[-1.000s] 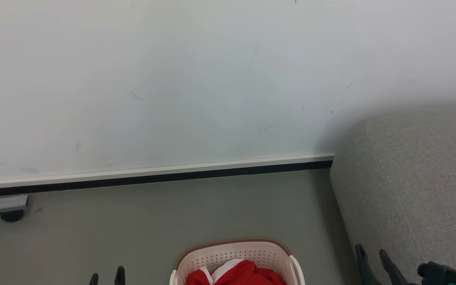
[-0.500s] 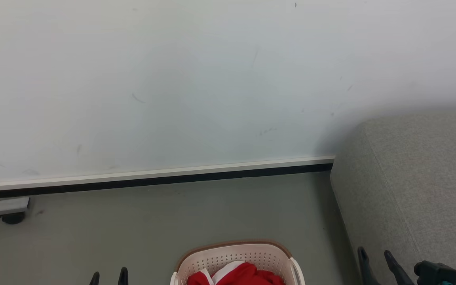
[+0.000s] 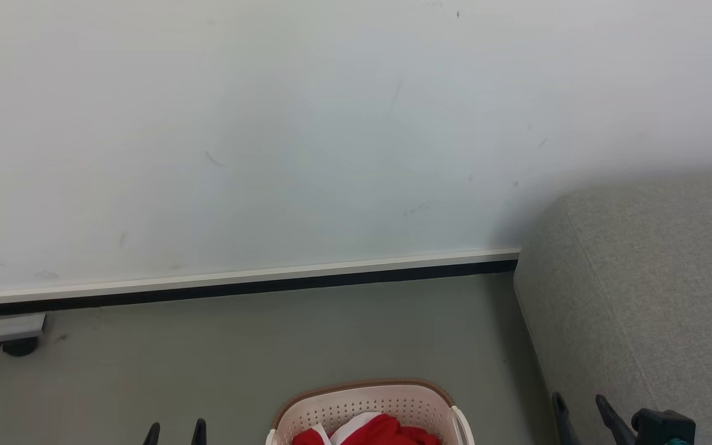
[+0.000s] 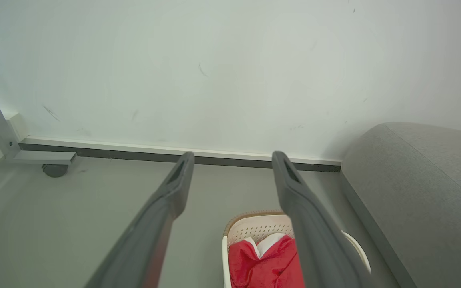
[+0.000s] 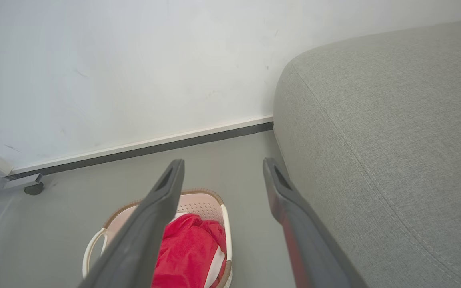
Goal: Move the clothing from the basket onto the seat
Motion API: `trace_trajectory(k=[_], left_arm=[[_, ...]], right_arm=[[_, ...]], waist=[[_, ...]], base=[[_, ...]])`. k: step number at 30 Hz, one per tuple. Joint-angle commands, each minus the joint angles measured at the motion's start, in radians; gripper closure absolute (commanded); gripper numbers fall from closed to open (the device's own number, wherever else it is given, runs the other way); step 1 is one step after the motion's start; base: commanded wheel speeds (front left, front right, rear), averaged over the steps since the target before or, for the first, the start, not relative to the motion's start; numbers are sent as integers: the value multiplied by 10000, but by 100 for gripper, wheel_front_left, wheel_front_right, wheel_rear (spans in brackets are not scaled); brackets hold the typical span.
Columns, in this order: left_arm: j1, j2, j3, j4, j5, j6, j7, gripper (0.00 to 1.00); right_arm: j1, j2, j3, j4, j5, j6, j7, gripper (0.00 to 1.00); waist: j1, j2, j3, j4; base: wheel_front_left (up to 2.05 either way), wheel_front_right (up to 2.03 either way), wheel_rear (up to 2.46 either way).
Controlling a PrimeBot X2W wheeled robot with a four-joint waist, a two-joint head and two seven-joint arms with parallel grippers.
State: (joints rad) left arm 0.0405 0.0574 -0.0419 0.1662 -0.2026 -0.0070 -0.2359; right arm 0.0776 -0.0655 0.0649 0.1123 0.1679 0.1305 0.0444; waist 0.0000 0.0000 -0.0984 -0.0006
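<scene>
Basket (image 3: 362, 409) and clothing (image 3: 387, 432) cut by bottom edge, seat (image 3: 640, 296) running off right edge

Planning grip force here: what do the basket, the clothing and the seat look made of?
Basket: seemingly rigid matte cream plastic, from its moulded perforated walls. Clothing: soft red fabric, likely knit, crumpled in folds. Seat: grey woven upholstery with visible weave and seam; filling unseen.

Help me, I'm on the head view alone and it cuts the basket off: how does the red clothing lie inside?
Observer: In the right wrist view the clothing is heaped in the basket, against its wall nearest the seat; the wall by the loop handle shows bare.
Operator: Are both grippers free to go in?
Observer: The wrist views show the left gripper and the right gripper wide open, nothing between their fingers.
</scene>
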Motion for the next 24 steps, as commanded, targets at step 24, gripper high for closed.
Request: trace_trajectory(k=[24], left_arm=[[228,-29,-145,338,777,-66,-309,0]], right_arm=[[208,180,57,114,-1156,4,160,0]], waist=[[0,0,-298,36]], base=[[0,0,0]])
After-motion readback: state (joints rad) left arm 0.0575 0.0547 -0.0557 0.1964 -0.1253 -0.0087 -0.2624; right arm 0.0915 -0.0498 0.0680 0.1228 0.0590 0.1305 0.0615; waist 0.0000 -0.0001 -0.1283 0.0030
